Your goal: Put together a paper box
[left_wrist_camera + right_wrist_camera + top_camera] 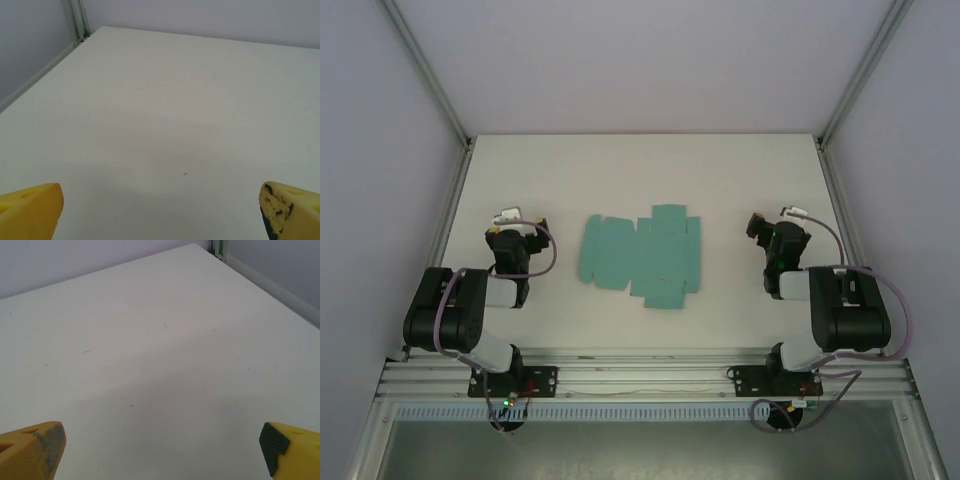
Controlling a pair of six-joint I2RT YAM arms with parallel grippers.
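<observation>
Top external view caught the teal box [642, 256] as a flat, unfolded sheet on the white table [650, 165], its flaps and tabs spread out. It lay between the two arms, well apart from both. The left arm [455, 315] sat folded at the near left and the right arm [840, 310] at the near right, each mounted on the metal rail [640, 375] along the near edge. Grey walls [640, 60] closed in the table on three sides.

Left wrist view had the left gripper [161, 210] standing wide apart and holding nothing. Its yellow fingers [32, 210] poked in at the two bottom corners, with white table between them. The right-hand finger carried black scuffing on its inner face. A frame post [80, 20] rose at the table's far left corner.

Right wrist view showed the right gripper [162, 447] likewise spread wide and empty, one yellow tip at each bottom corner. The right tip was faced with a dark ribbed pad [272, 440], the left with a worn grey one. White table, marked by a few small specks, ran ahead to the far wall.
</observation>
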